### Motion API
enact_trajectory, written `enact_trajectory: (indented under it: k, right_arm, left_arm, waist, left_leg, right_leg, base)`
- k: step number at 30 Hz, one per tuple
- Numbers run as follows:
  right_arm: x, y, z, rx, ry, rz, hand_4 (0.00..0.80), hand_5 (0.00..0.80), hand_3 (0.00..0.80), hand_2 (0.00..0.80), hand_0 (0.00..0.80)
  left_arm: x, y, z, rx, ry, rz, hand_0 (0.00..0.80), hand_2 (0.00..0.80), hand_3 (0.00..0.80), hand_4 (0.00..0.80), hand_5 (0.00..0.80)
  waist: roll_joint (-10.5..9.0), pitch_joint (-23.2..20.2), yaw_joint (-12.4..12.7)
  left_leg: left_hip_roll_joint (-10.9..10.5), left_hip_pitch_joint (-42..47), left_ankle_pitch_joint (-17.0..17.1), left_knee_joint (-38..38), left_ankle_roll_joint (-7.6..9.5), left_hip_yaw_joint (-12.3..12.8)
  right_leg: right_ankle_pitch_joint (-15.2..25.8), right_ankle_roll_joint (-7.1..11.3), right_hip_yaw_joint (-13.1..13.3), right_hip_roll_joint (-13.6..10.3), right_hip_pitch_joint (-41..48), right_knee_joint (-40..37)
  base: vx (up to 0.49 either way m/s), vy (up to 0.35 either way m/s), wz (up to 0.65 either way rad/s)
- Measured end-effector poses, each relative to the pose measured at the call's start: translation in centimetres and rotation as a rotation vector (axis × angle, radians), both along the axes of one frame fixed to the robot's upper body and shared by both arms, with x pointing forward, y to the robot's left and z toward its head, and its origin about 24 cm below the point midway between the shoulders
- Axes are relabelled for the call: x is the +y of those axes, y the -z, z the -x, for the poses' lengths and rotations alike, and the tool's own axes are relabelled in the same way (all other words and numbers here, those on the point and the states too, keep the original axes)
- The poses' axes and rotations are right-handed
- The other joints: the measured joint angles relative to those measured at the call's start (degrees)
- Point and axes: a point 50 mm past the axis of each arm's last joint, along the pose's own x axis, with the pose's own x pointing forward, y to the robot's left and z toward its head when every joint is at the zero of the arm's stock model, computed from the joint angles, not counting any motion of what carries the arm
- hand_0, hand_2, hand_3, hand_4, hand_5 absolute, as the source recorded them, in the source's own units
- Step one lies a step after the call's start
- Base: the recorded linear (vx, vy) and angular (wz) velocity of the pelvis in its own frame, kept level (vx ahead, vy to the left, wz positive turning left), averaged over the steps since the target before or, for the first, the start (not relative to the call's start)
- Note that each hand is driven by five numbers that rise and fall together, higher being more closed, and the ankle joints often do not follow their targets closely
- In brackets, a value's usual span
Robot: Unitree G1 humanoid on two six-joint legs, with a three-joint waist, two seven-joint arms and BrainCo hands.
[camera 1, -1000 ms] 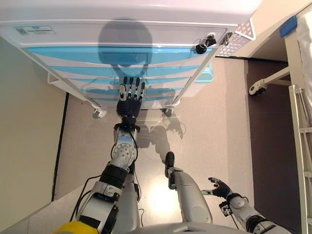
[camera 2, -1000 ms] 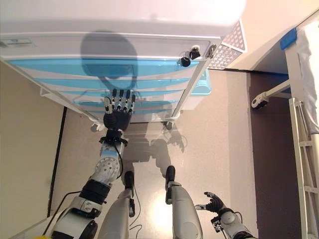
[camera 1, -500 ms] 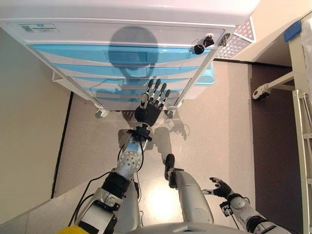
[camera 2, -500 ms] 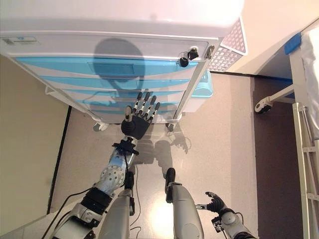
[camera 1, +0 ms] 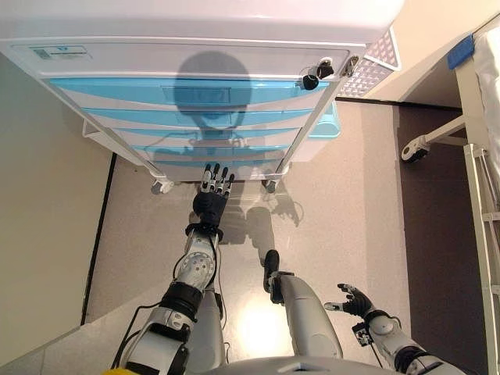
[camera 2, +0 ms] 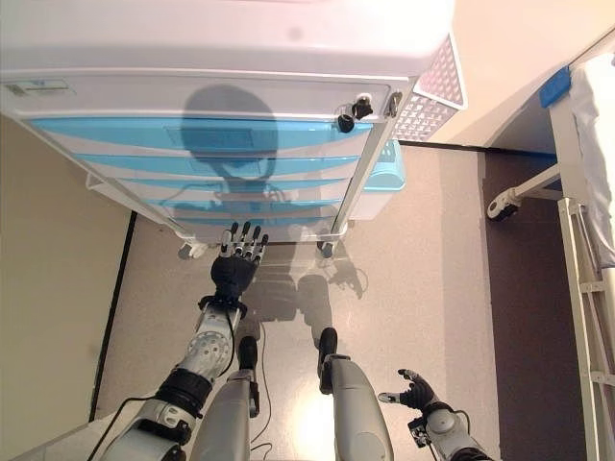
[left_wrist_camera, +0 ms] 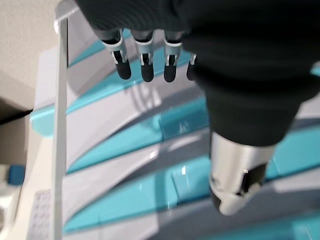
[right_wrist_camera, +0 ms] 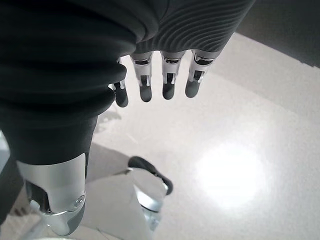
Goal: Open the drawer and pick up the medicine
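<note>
- A white trolley cabinet (camera 1: 195,23) with a stack of blue drawers (camera 1: 180,90) is being viewed from above, every drawer being kept closed, so no medicine is being shown
- A bed frame (camera 1: 476,156) is being seen beside the cabinet's right side, well apart
- The left hand (camera 1: 209,199) is being held before the lowest drawers near the cabinet's bottom edge, fingers straight and spread, nothing being gripped
- The right hand (camera 1: 355,301) is being held low over the floor, fingers relaxed and empty
</note>
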Motion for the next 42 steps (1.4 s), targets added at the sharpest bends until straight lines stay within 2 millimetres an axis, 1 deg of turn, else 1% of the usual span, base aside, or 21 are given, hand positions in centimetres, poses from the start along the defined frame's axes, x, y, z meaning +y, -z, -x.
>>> enact_trajectory:
  k: [3, 5, 6, 7, 8, 11, 13, 17, 22, 26, 28, 32, 39, 42]
  right_arm:
    - [0.0, 0.0, 0.0, 0.0, 0.001, 0.0, 0.0, 0.0, 0.0, 0.0, 0.0]
    - [0.1, 0.0, 0.0, 0.0, 0.0, -0.001, 0.0, 0.0, 0.0, 0.0, 0.0]
    - [0.1, 0.0, 0.0, 0.0, 0.0, -0.001, 0.0, 0.0, 0.0, 0.0, 0.0]
    - [0.1, 0.0, 0.0, -0.001, 0.001, 0.0, 0.0, 0.0, 0.0, 0.0, 0.0]
    - [0.1, 0.0, 0.0, -0.001, 0.002, 0.001, 0.0, 0.0, 0.0, 0.0, 0.0]
    - [0.0, 0.2, 0.4, 0.008, 0.005, 0.003, 0.0, 0.0, 0.0, 0.0, 0.0]
    - [-0.1, 0.2, 0.6, 0.015, 0.006, 0.005, 0.0, 0.0, 0.0, 0.0, 0.0]
    - [0.0, 0.3, 0.7, 0.018, 0.0, 0.001, 0.0, 0.0, 0.0, 0.0, 0.0]
    - [0.0, 0.3, 0.7, 0.028, -0.001, 0.0, 0.0, 0.0, 0.0, 0.0, 0.0]
    - [0.0, 0.3, 0.8, 0.034, -0.005, -0.005, 0.0, 0.0, 0.0, 0.0, 0.0]
    - [0.1, 0.3, 0.6, 0.029, -0.007, -0.007, 0.0, 0.0, 0.0, 0.0, 0.0]
    - [0.1, 0.3, 0.6, 0.03, -0.009, -0.008, 0.0, 0.0, 0.0, 0.0, 0.0]
    - [0.2, 0.3, 0.6, 0.03, -0.009, -0.01, 0.0, 0.0, 0.0, 0.0, 0.0]
    - [0.2, 0.3, 0.6, 0.027, -0.009, -0.01, 0.0, 0.0, 0.0, 0.0, 0.0]
  left_arm:
    - [0.0, -0.6, -0.5, -0.004, -0.029, 0.02, 0.0, 0.0, 0.0, 0.0, 0.0]
    - [0.5, -1.4, -1.1, -0.022, -0.062, 0.027, 0.0, 0.0, 0.0, 0.0, 0.0]
    - [0.8, -1.6, -1.2, -0.027, -0.075, 0.026, 0.0, 0.0, 0.0, 0.0, 0.0]
    - [1.1, -2.0, -1.5, -0.036, -0.093, 0.032, 0.0, 0.0, 0.0, 0.0, 0.0]
    - [1.5, -3.0, -2.1, -0.066, -0.12, 0.037, 0.0, 0.0, 0.0, 0.0, 0.0]
    - [1.9, -4.4, -2.9, -0.099, -0.143, 0.038, 0.0, 0.0, 0.0, 0.0, 0.0]
    - [2.1, -4.1, -2.9, -0.076, -0.164, 0.04, 0.0, 0.0, 0.0, 0.0, 0.0]
    - [2.6, -4.2, -3.0, -0.066, -0.192, 0.03, 0.0, 0.0, 0.0, 0.0, 0.0]
    - [3.2, -4.3, -3.2, -0.054, -0.213, 0.021, 0.0, 0.0, 0.0, 0.0, 0.0]
    - [3.7, -4.3, -3.2, -0.046, -0.227, -0.022, 0.0, 0.0, 0.0, 0.0, 0.0]
    - [4.2, -4.1, -3.4, -0.032, -0.243, -0.028, 0.0, 0.0, 0.0, 0.0, 0.0]
    - [4.5, -4.2, -3.5, -0.036, -0.269, -0.025, 0.0, 0.0, 0.0, 0.0, 0.0]
    - [4.2, -4.1, -3.5, -0.036, -0.263, -0.022, 0.0, 0.0, 0.0, 0.0, 0.0]
    - [3.8, -4.0, -3.5, -0.043, -0.252, -0.013, 0.0, 0.0, 0.0, 0.0, 0.0]
  waist:
    - [-0.16, -0.11, -0.24]
    - [-0.63, -0.64, -0.55]
    - [-0.76, -0.76, -1.15]
    - [-0.93, -0.93, -1.49]
    - [-1.22, -1.23, -1.61]
    - [-1.7, -2.16, -1.99]
    - [-1.72, -2.44, -2.08]
    - [-1.73, -2.44, -2.99]
    - [-1.73, -2.45, -3.07]
    - [-1.74, -2.45, -3.25]
    - [-1.74, -2.45, -3.2]
    - [-1.75, -2.43, -3.22]
    - [-1.87, -2.24, -3.17]
    - [-2.02, -2.11, -3.05]
  left_leg:
    - [-0.01, -0.08, -0.03, 0.0, -0.05, 0.18]
    - [-0.03, -0.22, -0.32, 0.28, -0.12, 0.32]
    - [-0.03, -0.22, -0.46, 0.41, -0.07, 0.43]
    - [-0.01, -0.27, -0.66, 0.62, -0.1, 0.6]
    - [-0.01, -0.38, -0.91, 0.9, -0.05, 0.84]
    - [0.0, -0.44, -1.24, 0.97, 0.05, 1.42]
    - [-0.03, -0.49, -1.41, 0.98, 0.16, 1.55]
    - [-0.07, -0.57, -1.48, 0.95, 0.25, 1.83]
    - [0.03, -1.19, -1.48, 0.99, 0.25, 2.09]
    - [0.07, -1.41, -1.62, 0.95, 0.28, 2.58]
    - [0.19, -1.74, -1.71, 0.96, 0.34, 3.01]
    - [0.38, -2.55, -1.7, 0.98, 0.34, 3.03]
    - [0.31, -3.2, -1.8, 1.33, 0.51, 3.04]
    - [0.29, -3.21, -1.84, 1.35, 0.55, 3.04]
  right_leg:
    - [0.03, 0.02, 0.21, 0.07, -0.12, -0.15]
    - [0.04, 0.02, 0.4, 0.16, -0.32, -0.2]
    - [0.04, 0.02, 0.52, 0.18, -0.33, -0.22]
    - [0.03, 0.03, 0.64, 0.2, -0.34, -0.24]
    - [0.05, 0.08, 0.81, 0.2, -0.37, -0.32]
    - [0.16, 0.24, 1.42, 0.3, -0.61, -0.56]
    - [0.34, 0.45, 1.68, 0.39, -0.62, -0.97]
    - [0.63, 0.63, 1.98, 0.44, -0.63, -1.52]
    - [0.85, 0.65, 2.19, 0.57, -1.29, -1.69]
    - [0.97, 0.73, 2.78, 0.74, -1.75, -1.86]
    - [1.32, 0.78, 3.2, 0.91, -2.11, -2.22]
    - [2.39, 0.76, 3.52, 1.31, -2.53, -3.16]
    - [2.6, 0.89, 3.61, 1.28, -2.85, -3.5]
    - [2.6, 0.89, 3.6, 1.26, -2.83, -3.53]
  base:
    - [0.007, 0.006, -0.02]
    - [0.023, 0.016, -0.09]
    - [0.013, 0.009, -0.07]
    - [0.029, 0.016, -0.08]
    - [0.022, 0.013, -0.08]
    - [0.04, 0.025, -0.12]
    - [0.029, 0.023, -0.06]
    - [0.032, 0.017, -0.04]
    - [0.033, 0.015, -0.03]
    - [0.031, 0.019, -0.07]
    - [0.012, 0.009, -0.11]
    - [0.009, 0.014, -0.07]
    - [0.0, 0.003, -0.01]
    - [0.0, 0.0, 0.0]
